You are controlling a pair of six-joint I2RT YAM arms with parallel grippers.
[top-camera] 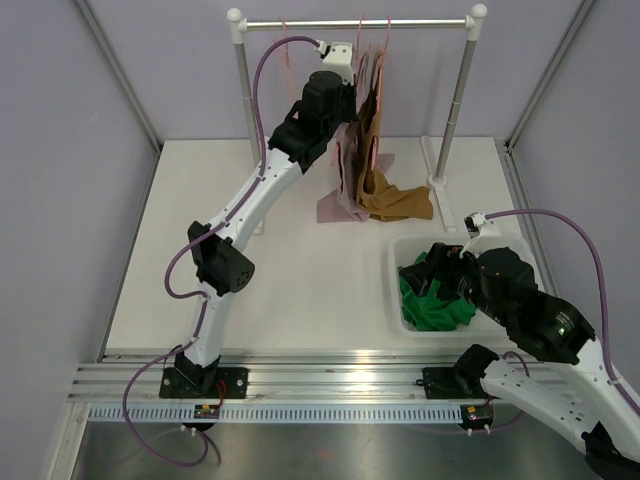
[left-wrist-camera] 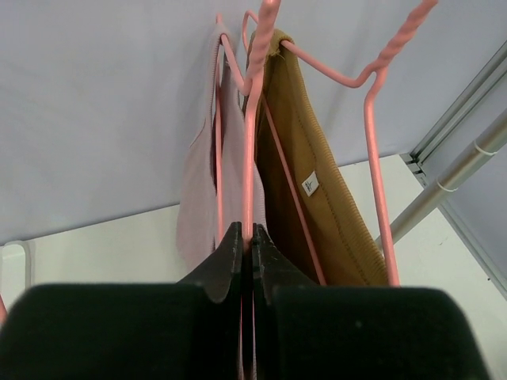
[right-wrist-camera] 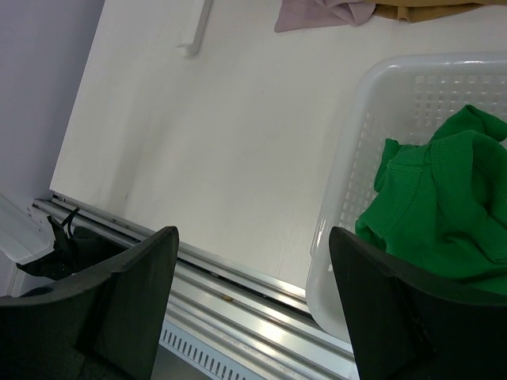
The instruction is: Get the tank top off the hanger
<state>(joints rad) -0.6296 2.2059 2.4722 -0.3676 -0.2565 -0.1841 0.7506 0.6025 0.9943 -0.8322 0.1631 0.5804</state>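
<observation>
Left hand is up at the rack on the far edge of the bench. Its fingers are pinched together on a pink hanger wire, with no gap showing beyond the wire itself.

The gripped wire runs up between two garments. The pink tank top is on its left and a brown top with a small white label is on its right. Several pink wires overlap in the left wrist view, so I can't tell which garment the clamped one carries.

The tank top hangs from the rack and is not off its hanger yet. In the top view its lower end is bunched on the bench below the rail, touching the brown top's hem.

Right hand is wide open and holds nothing. It hovers well above the right side of the bench, over the left part of the white basket. A green garment is heaped inside the basket, and the fingers aren't touching it in the right wrist view.
</observation>
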